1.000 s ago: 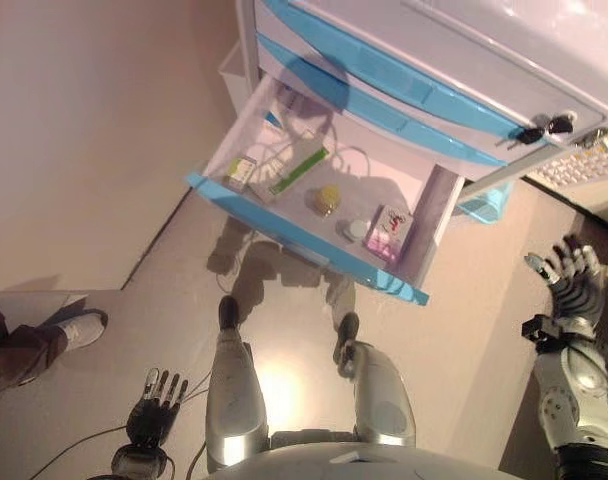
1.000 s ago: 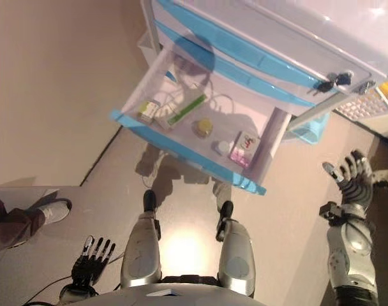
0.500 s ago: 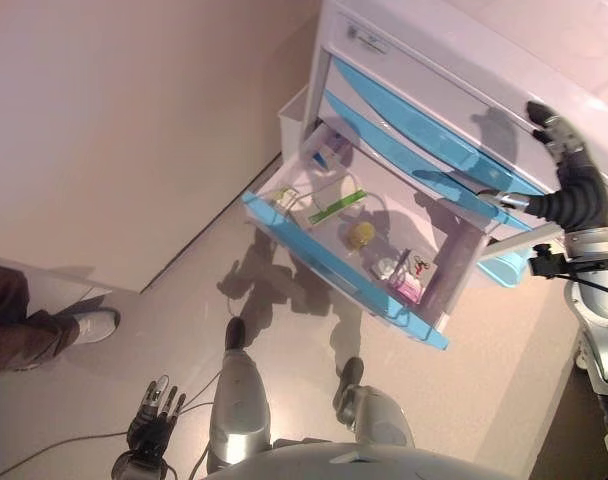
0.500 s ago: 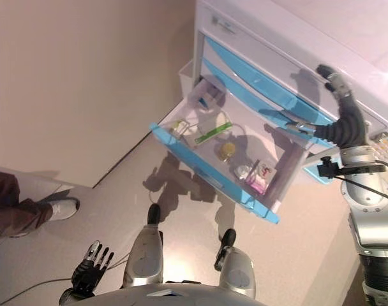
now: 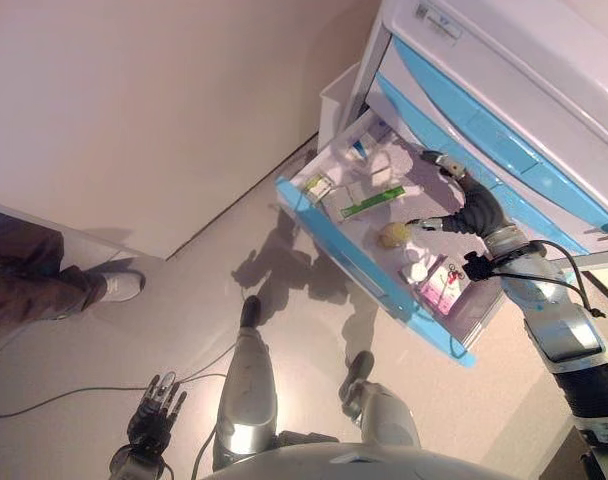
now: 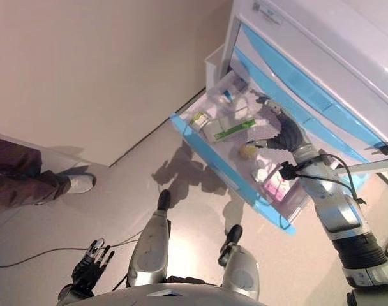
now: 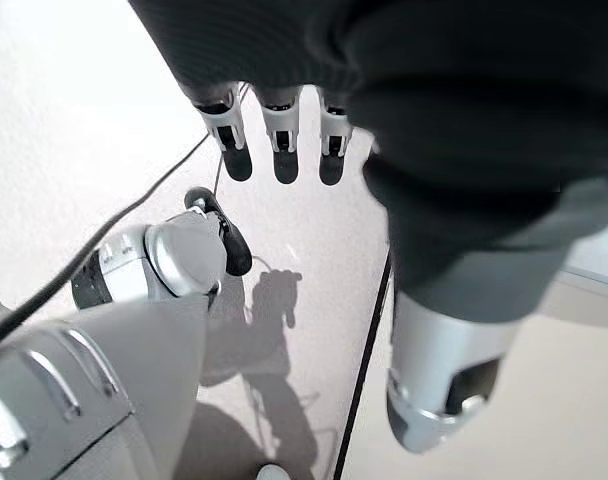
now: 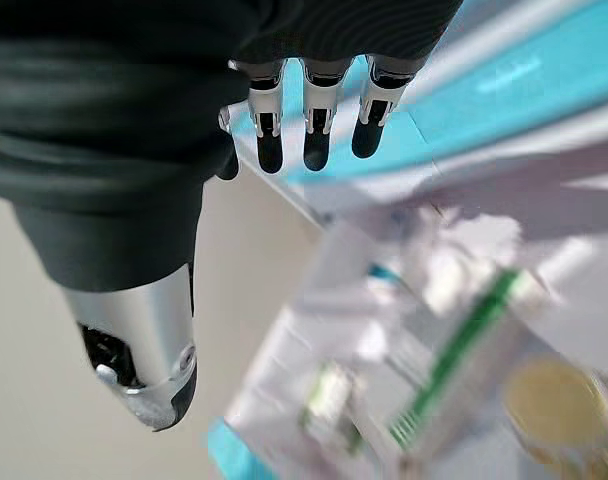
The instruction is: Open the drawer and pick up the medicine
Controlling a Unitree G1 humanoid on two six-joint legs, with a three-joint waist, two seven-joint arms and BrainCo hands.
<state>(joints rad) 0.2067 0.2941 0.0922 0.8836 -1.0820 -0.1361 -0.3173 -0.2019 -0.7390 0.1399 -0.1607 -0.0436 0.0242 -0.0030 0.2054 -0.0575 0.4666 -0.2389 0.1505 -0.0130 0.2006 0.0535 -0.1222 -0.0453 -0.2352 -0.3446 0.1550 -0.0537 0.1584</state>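
Note:
The lowest drawer (image 5: 352,258) of the white cabinet stands pulled open, with a blue front. Inside lie a small green-labelled box (image 5: 319,186), a long green-striped box (image 5: 374,202), a round yellow bottle (image 5: 392,236), a small white tub (image 5: 416,270) and a pink box (image 5: 444,290). My right hand (image 5: 466,203) is over the drawer's back half, above the yellow bottle, open and holding nothing. Its wrist view shows straight fingers (image 8: 314,130) above the striped box (image 8: 454,360) and the yellow bottle (image 8: 549,395). My left hand (image 5: 152,420) hangs open at the lower left.
The cabinet (image 5: 504,130) has two shut blue drawers above the open one. A white bin (image 5: 339,100) stands between the cabinet and the wall. A person's leg and shoe (image 5: 109,285) are on the floor at the left.
The camera has swung, shifting the whole scene. My right hand has come from low at the right, up past the cabinet front, and down over the open drawer. The left hand stays hanging.

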